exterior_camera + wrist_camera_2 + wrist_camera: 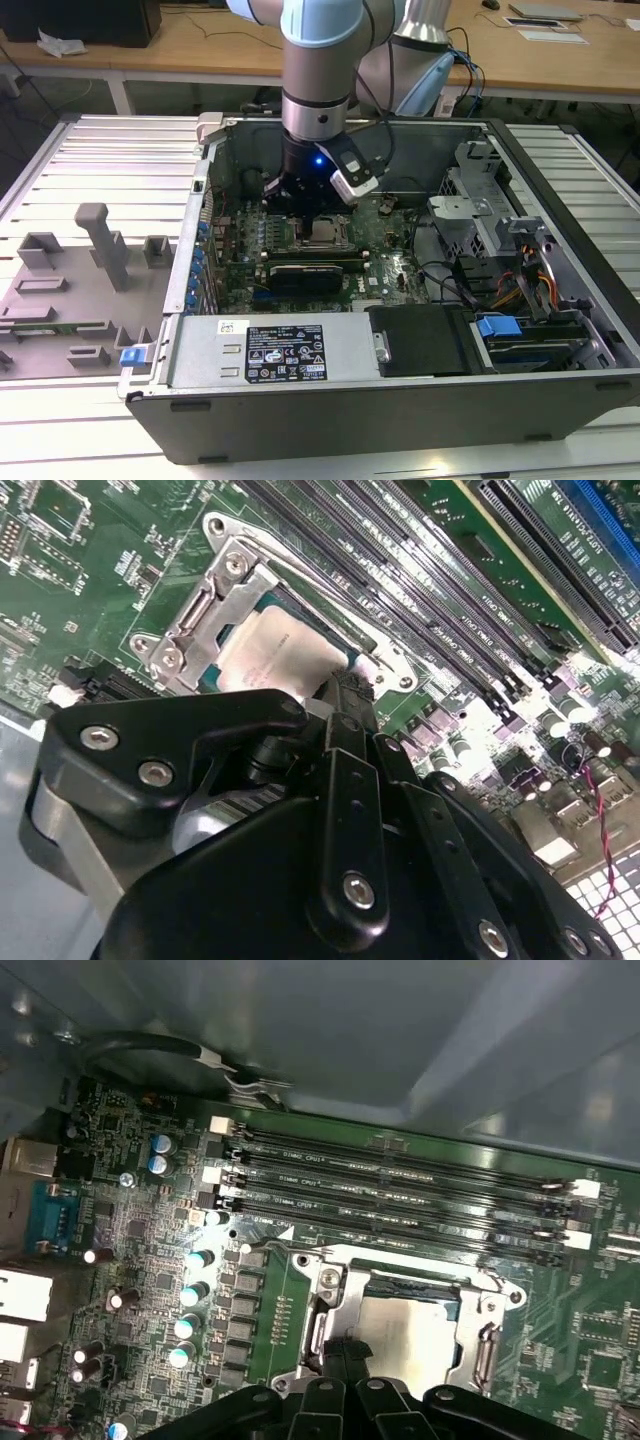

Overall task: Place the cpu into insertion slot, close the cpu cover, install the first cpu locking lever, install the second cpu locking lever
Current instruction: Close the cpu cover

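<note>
In the exterior view my arm reaches straight down into the open computer case [300, 410], and my pincer [318, 222] hangs right over the insertion slot [326, 246] on the green circuit board [390, 262]. The cpu [326, 236] shows as a pale square inside that slot, just under my fingertips.

In the second wrist view the black body of my pincer [345, 685] stands in front. My fingers [345, 702] are pressed together with nothing between them, and their tip is at the slot's edge, against the side of the chip. I cannot tell if they actually touch it. The cpu [270, 645] sits in the slot, its silver-grey top facing up. The cpu cover [222, 592], a silver frame with screws at its corners, lies along the chip's far side from my tip. I cannot tell whether it is fully down. The long memory slots [400, 560] run just beyond the slot.

In the first wrist view my joined fingertips [343, 1352] meet one edge of the slot. The chip [410, 1332] fills its middle, with silver metal [335, 1295] framing it. The memory slots [400, 1195] lie next to the slot, on the side away from my pincer.
</note>
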Robot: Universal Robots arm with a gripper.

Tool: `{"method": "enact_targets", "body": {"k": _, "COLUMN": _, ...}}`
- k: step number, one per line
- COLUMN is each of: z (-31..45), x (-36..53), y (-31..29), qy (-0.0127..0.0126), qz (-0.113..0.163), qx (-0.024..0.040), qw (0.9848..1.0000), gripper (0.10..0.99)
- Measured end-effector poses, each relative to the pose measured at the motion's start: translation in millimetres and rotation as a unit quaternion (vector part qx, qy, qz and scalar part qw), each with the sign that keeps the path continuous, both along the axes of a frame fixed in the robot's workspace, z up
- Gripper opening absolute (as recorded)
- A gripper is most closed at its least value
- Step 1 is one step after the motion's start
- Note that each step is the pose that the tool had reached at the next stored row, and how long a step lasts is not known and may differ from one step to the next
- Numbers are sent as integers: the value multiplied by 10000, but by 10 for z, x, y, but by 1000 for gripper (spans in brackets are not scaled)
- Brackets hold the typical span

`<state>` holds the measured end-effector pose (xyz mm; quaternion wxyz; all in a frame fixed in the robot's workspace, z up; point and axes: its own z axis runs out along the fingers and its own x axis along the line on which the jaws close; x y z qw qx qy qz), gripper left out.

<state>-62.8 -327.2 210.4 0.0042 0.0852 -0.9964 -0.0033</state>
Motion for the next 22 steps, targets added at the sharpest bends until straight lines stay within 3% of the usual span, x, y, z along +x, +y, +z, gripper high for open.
{"method": "enact_targets", "body": {"k": 5, "z": -53, "x": -11, "y": -1, "qy": 2, "qz": 1, "qx": -2, "qw": 10000, "gripper": 106}}
{"method": "enact_targets", "body": {"k": 10, "z": -57, "x": -11, "y": 0, "qy": 0, "qz": 0, "qx": 0, "qw": 10000, "gripper": 106}}
{"method": "enact_targets", "body": {"k": 16, "z": 30, "x": -9, "y": 0, "qy": 0, "qz": 0, "qx": -2, "qw": 10000, "gripper": 106}}
{"method": "enact_targets", "body": {"k": 22, "z": 31, "x": 182, "y": -1, "qy": 2, "qz": 1, "qx": -4, "qw": 10000, "gripper": 106}}
